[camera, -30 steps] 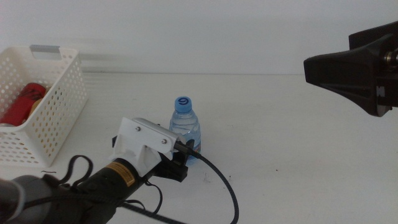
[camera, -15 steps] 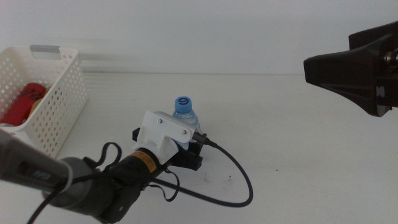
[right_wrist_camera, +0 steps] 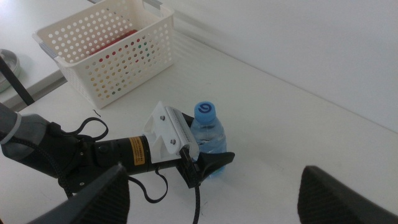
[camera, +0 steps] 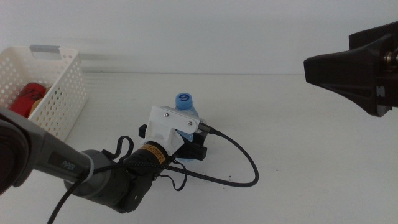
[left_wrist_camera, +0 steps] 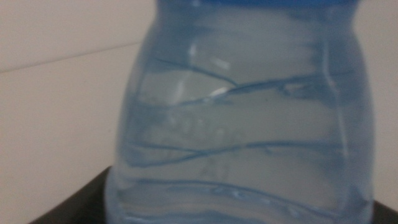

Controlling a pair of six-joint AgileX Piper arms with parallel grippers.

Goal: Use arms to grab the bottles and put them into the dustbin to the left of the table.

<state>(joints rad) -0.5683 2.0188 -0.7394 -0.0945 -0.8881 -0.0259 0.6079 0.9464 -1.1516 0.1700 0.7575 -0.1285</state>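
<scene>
The clear water bottle with a blue cap stands upright mid-table. My left gripper reaches in from the lower left, open, with one dark jaw on each side of the bottle's base. In the left wrist view the bottle fills the picture. The right wrist view shows the bottle and the left gripper from above. My right gripper hangs high over the table, open and holding nothing. The white dustbin sits at the far left with a red can inside.
The right arm's dark housing fills the upper right of the middle view. A black cable loops on the table right of the left gripper. The dustbin lies beyond the bottle in the right wrist view.
The left gripper has slid forward and to the right until its jaws flank the bottle. The cable loop followed. The bottle, dustbin and right arm stayed put.
</scene>
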